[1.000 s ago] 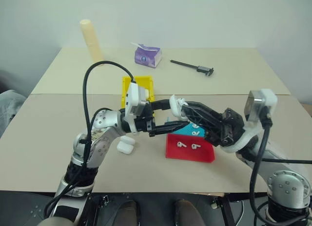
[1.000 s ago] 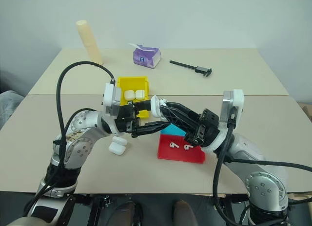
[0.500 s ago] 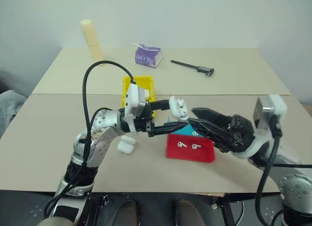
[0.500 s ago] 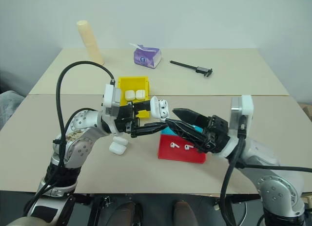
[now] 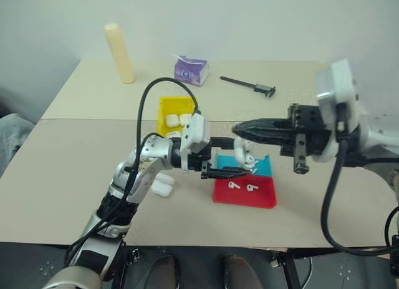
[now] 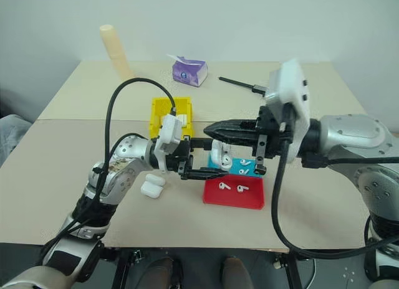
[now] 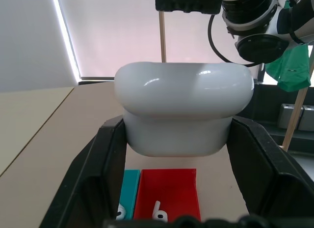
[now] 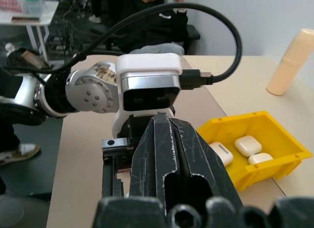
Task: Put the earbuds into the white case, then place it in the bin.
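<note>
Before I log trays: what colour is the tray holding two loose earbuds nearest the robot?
Red tray; clearest in the right eye view.

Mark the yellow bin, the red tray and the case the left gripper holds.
yellow bin (image 5: pixel 163 108): left eye view, its left wall.
red tray (image 5: pixel 265 199): left eye view, bare floor near its right end.
white case (image 7: pixel 184 93): left wrist view, front of its lid, between the left gripper's fingers.

White case (image 7: pixel 182 110), yellow bin (image 8: pixel 255 154)
</note>
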### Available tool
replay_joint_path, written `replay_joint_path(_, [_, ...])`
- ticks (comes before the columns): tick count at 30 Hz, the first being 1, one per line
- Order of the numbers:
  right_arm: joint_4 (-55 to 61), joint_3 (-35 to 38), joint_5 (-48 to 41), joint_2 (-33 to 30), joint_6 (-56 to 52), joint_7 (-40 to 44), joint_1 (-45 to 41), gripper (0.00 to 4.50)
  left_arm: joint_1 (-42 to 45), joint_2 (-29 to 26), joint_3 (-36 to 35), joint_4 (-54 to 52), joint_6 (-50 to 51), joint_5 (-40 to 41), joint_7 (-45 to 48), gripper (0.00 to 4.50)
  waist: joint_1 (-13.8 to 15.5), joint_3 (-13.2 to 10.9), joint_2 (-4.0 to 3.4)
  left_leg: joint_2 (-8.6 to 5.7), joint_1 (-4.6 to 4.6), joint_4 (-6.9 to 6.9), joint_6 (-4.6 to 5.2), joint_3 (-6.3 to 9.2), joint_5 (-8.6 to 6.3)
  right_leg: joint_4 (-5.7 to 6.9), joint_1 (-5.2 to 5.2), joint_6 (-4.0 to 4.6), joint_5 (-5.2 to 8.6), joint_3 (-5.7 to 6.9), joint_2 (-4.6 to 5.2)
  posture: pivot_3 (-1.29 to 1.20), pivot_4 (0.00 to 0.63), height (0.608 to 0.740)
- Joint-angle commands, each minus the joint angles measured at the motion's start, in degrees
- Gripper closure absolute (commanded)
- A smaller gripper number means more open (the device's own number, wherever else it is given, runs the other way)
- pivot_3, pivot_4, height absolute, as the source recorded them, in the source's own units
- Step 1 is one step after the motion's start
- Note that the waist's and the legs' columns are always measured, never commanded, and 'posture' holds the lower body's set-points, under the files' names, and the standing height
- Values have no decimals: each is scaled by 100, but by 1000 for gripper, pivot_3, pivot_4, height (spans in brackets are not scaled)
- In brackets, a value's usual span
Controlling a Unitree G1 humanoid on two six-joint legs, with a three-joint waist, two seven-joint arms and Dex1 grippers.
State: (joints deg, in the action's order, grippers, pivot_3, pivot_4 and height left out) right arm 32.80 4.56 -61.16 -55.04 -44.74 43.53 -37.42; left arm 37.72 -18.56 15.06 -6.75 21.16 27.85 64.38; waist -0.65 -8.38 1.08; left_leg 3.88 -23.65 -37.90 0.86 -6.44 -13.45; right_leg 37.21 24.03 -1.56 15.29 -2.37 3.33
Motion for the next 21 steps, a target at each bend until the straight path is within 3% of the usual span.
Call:
replay_joint_path(1, [73,-182,437,-174,-20,229,-202,4475,125,188,95,-62,-219,-121,-41,1730,1,0,0,-2,-5,0,1,-1,0,-2,3,-2,-1,0,2,0,150,740])
replay_joint_path(8, [151,-405,1071,-227,123,627,-232,4475,102,362,305,128,-506,-559,-120,1730,9,0,-1,-3,-11,-5,7,-1,-4,-7,5,-5,-3,0,4,0,150,740])
replay_joint_path(15, [140,-351,1671,-475,208,1019,49,4475,-56,467,-73,23,-622,-273,-112,1730,6,1,-1,-3,-10,-5,8,-1,-4,-7,6,-5,-3,0,4,0,150,740])
replay_joint_path(21, [-3,-17,1671,-548,281,1162,217,4475,-152,411,-297,-32,-658,-173,-127,1730,5,3,-4,-2,-9,-8,9,-1,-4,-3,6,-4,-4,0,4,0,150,740])
